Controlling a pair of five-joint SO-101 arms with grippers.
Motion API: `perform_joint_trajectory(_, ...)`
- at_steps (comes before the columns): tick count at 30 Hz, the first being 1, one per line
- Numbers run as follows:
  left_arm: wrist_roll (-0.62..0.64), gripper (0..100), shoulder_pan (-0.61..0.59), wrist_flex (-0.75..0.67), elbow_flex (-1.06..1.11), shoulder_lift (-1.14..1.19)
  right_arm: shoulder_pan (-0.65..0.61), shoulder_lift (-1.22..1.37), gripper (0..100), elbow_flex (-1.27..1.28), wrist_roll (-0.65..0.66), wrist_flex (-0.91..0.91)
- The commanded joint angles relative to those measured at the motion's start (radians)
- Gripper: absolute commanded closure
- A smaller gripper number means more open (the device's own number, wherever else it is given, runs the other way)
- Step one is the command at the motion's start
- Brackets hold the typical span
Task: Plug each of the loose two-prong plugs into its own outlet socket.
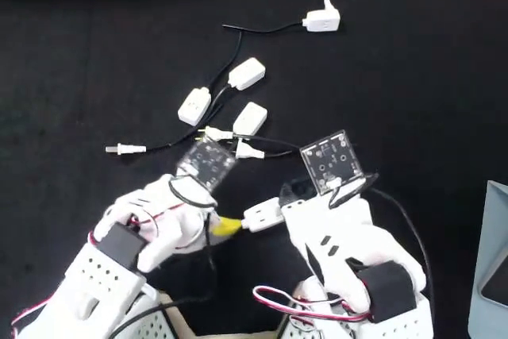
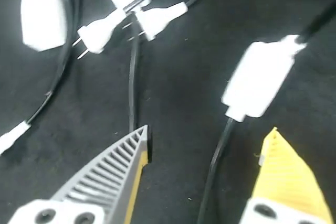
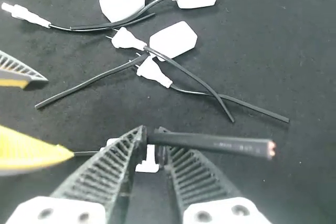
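Grips a short black cable (image 3: 210,142) in the right end effector (image 3: 151,136), fingers closed on it some way up from where it leaves a white socket (image 1: 262,214) lying flat on the black tabletop (image 1: 413,77). Holds the left end effector (image 2: 209,129) open at the socket's opposite end, yellow finger (image 2: 281,166) just beside it, grey finger (image 2: 118,166) farther off; cannot tell whether the yellow tip touches. Beyond the socket, away from the arms, shows two plugs (image 1: 214,132) near it, prongs bare, their cables crossing. Farther beyond the socket, past those plugs, shows three more sockets (image 1: 250,118) close together, and well apart from it a last socket (image 1: 321,19). Out from the socket on the left arm's side, shows a third plug (image 1: 125,148), unplugged.
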Motion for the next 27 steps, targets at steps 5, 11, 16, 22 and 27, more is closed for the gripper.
perform_joint_trajectory(5, -0.008, 66, 0.067, -0.046, -0.073, 0.094, 0.014, -0.005, 89.5, -0.056, -0.071, -0.014)
perform_joint_trajectory(11, -0.002, 67, 0.018, -0.107, -0.087, 0.18, 0.015, 0.002, 83.6, -0.061, -0.103, 0.025)
perform_joint_trajectory(16, 0.0, 67, -0.125, -0.107, -0.122, 0.155, 0.015, 0.002, 85.6, -0.061, -0.104, 0.023)
perform_joint_trajectory(22, -0.002, 67, -0.162, -0.092, -0.085, 0.103, 0.017, 0.004, 85.4, -0.085, -0.106, 0.026)
perform_joint_trajectory(27, -0.006, 66, -0.053, -0.1, -0.077, 0.107, 0.017, 0.005, 85.4, -0.179, -0.149, 0.034)
